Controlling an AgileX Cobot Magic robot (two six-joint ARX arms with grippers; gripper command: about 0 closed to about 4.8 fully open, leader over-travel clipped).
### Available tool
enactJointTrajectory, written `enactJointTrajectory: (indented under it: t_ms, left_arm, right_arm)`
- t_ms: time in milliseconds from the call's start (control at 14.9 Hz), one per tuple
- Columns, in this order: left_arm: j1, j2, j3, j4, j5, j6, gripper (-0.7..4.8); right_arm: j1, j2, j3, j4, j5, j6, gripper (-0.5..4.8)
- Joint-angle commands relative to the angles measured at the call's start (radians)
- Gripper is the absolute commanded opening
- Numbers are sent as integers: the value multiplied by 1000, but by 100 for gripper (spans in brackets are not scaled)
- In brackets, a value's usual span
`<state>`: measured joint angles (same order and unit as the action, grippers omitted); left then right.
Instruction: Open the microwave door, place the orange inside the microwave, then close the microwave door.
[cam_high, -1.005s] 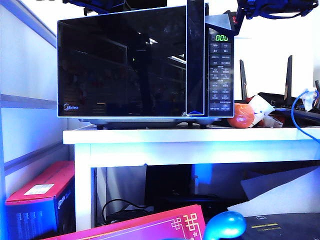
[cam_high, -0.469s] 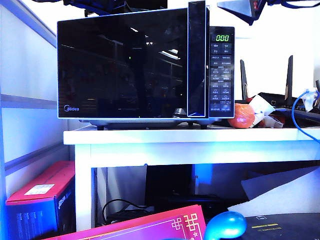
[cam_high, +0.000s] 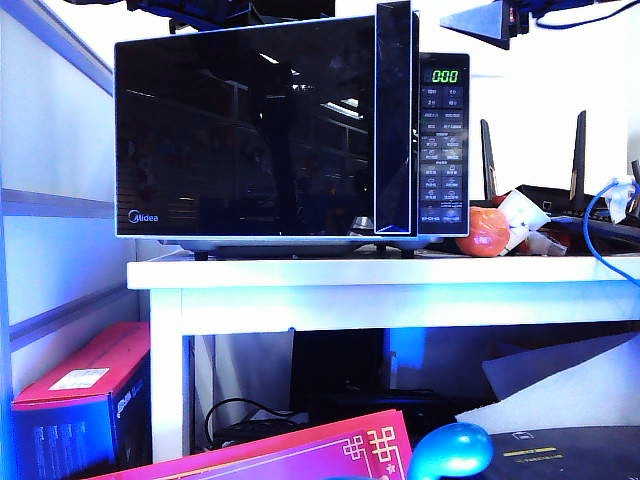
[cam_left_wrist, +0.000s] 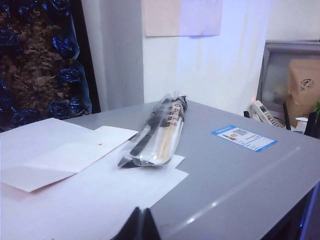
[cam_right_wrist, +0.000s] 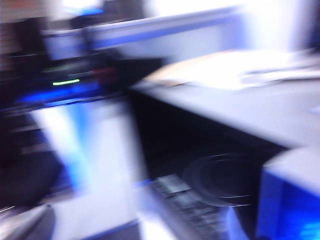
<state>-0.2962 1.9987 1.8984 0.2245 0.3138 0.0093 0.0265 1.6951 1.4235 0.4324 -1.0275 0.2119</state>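
From the exterior view I see the microwave (cam_high: 290, 130) on the white worktop (cam_high: 400, 272), its green display reading zeros. The microwave door (cam_high: 245, 125) stands slightly ajar: its handle edge sits proud of the button panel, much as it did half a second ago, whereas a second ago a dark arm part rose just behind that edge at the top. That part now hangs higher, at the upper right corner, clear of the oven. The orange (cam_high: 487, 231) rests on the worktop just right of the microwave, against a crumpled white paper cup (cam_high: 522, 217), unmoved across the frames.

My left hand (cam_left_wrist: 141, 226) shows only as two dark fingertips pressed together at the edge of its wrist view, so I read it as closed on nothing. It hovers over a grey surface (cam_left_wrist: 240, 170) carrying white paper sheets (cam_left_wrist: 75, 165) and a plastic-wrapped bundle of sticks (cam_left_wrist: 157, 132).

My right wrist view is smeared by motion; I make out a blurred opening and a keypad-like strip, and the right hand's fingertips wide apart at the bottom edge, so it stands open.
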Motion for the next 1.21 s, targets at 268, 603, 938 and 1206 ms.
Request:
enactJointTrajectory:
  t_ms: [268, 603, 938, 1206]
  left_arm:
    - [-1, 19, -13, -67, 5, 8, -5]
    - [-1, 19, -10, -54, 27, -3, -5]
    - [-1, -14, -6, -51, 49, -15, -5]
    - [-1, -72, -6, -53, 49, -22, -5]
  right_arm:
    - [49, 37, 2, -16, 295, -67, 272]
    - [100, 72, 2, -47, 276, -91, 260]
    - [113, 72, 2, -47, 116, -92, 260]
    - [133, 71, 2, -47, 18, -83, 260]
